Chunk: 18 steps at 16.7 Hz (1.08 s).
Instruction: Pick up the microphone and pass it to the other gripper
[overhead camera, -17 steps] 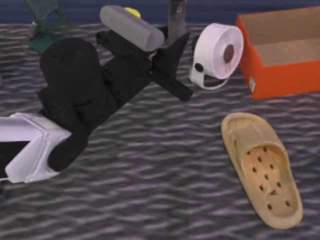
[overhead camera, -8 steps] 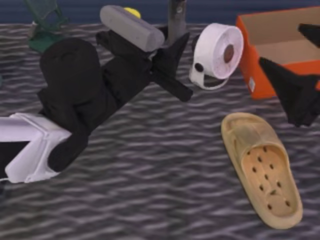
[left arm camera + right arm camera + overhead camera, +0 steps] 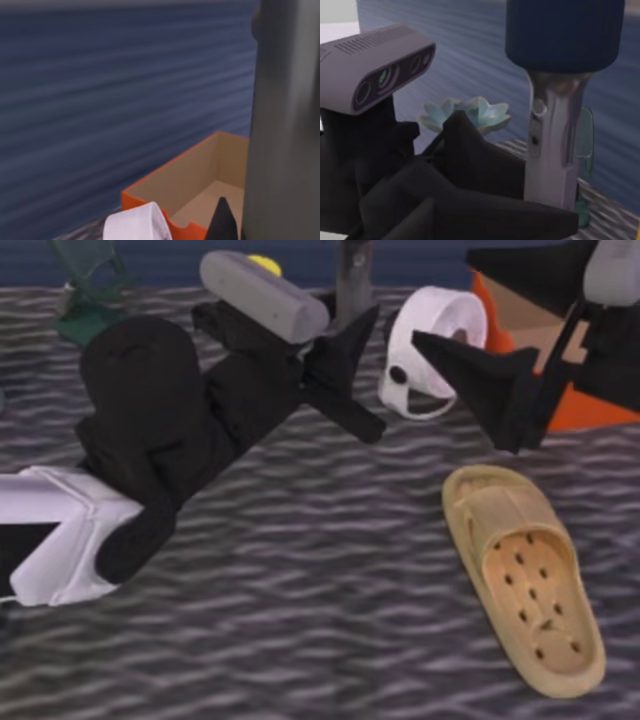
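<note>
Top view shows an orange box [image 3: 590, 410] at the far right of the worktop [image 3: 300, 620], open at the top, its tan cardboard inside partly hidden by the right arm; nothing can be seen lying in it. The left wrist view shows the same box [image 3: 200, 180] with a bare tan floor in the part that shows. Just left of the box stands a small white round fan [image 3: 425, 340] on a wire foot, and nearer on the right lies a tan rubbery slipper [image 3: 525, 575] with holes in its sole. The worktop has a rippled grey-purple pattern. The left tool [image 3: 345, 365] reaches toward the far middle, its black pointed fingers closed on the microphone [image 3: 352, 280], which stands upright at the far edge. In the right wrist view the microphone [image 3: 560, 100] shows a dark navy rounded head, a shiny silver collar and a smooth grey handle running down into the left tool's fingers [image 3: 470, 165]. The right tool [image 3: 495, 335] hangs over the fan and box at far right, its two black wedge-shaped fingers spread wide and holding nothing. A green wire-like object [image 3: 85, 290] sits at the far left corner.
</note>
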Motion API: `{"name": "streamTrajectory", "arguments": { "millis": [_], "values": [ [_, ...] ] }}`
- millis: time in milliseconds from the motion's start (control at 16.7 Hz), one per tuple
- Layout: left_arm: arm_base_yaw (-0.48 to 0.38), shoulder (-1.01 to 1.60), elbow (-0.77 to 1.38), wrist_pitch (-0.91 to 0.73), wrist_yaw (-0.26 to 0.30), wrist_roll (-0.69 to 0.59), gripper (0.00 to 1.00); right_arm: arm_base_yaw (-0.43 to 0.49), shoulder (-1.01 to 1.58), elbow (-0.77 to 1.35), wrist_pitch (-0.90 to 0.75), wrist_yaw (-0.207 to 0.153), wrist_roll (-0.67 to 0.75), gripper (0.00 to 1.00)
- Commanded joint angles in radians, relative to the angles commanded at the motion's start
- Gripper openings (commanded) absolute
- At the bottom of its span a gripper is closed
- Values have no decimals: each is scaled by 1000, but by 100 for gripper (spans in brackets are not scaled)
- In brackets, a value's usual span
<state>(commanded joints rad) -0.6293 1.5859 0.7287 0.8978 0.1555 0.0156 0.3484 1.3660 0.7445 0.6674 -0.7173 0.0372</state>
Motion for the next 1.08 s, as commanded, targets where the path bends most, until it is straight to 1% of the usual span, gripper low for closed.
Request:
{"name": "streamTrajectory", "arguments": {
  "millis": [180,360,480,720,840,960,1080],
  "values": [
    [0,0,0,0,0,0,0,1,1,1,1,-1,0,100],
    [0,0,0,0,0,0,0,7,15,13,0,9,-1,100],
    [0,0,0,0,0,0,0,39,70,67,2,38,-2,100],
    [0,0,0,0,0,0,0,128,223,217,0,130,-7,100],
    [0,0,0,0,0,0,0,167,284,279,-2,170,-9,100],
    [0,0,0,0,0,0,0,185,311,306,-4,189,-10,100],
    [0,0,0,0,0,0,0,186,311,307,-4,189,-10,100]
  ]
}}
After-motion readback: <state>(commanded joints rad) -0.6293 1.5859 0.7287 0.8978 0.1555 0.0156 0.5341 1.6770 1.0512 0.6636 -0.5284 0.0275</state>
